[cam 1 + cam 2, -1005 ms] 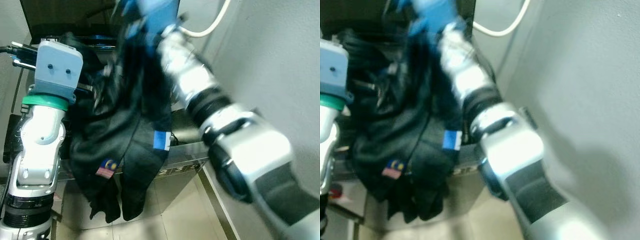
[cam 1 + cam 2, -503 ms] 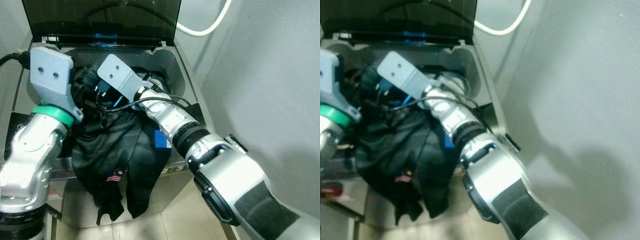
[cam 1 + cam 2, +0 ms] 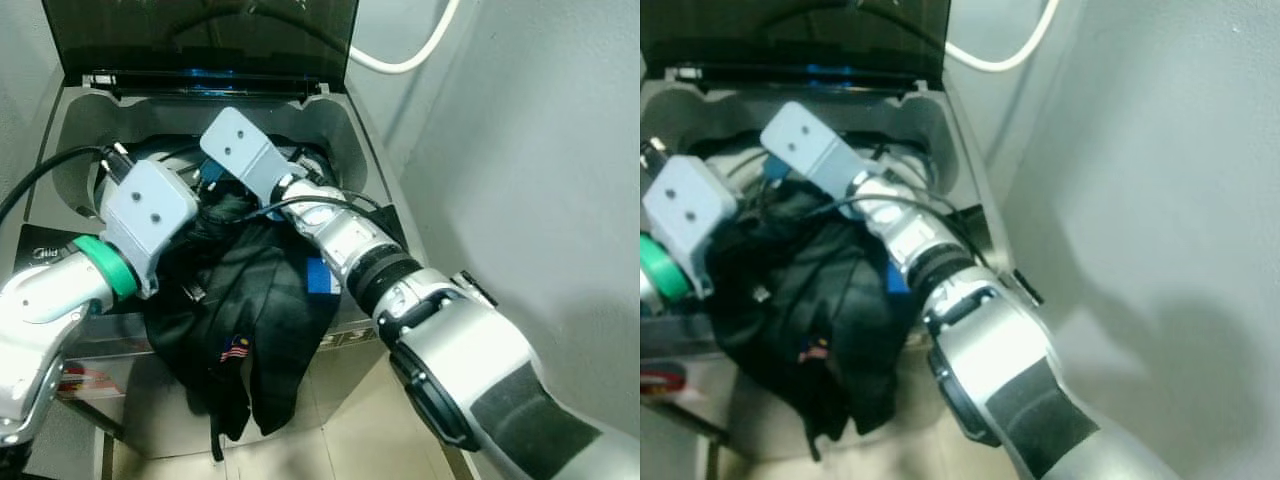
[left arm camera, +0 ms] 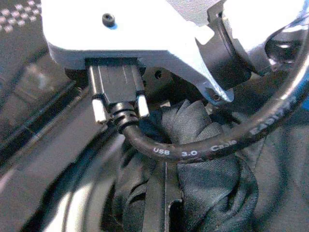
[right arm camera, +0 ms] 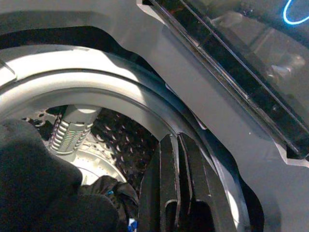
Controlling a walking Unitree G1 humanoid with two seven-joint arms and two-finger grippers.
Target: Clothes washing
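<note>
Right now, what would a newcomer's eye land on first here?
The big black garment, draped over the front edge of the open top-load washing machine and hanging down toward the floor. Both silver arms reach into the opening above it, the left gripper in the cloth and the right gripper clear of it over the drum's rim.

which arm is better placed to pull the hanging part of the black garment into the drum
Probably the left. The left gripper sits at the front rim beside the black garment draped over the washer edge. The right gripper, shut, already reaches deep over the drum.
</note>
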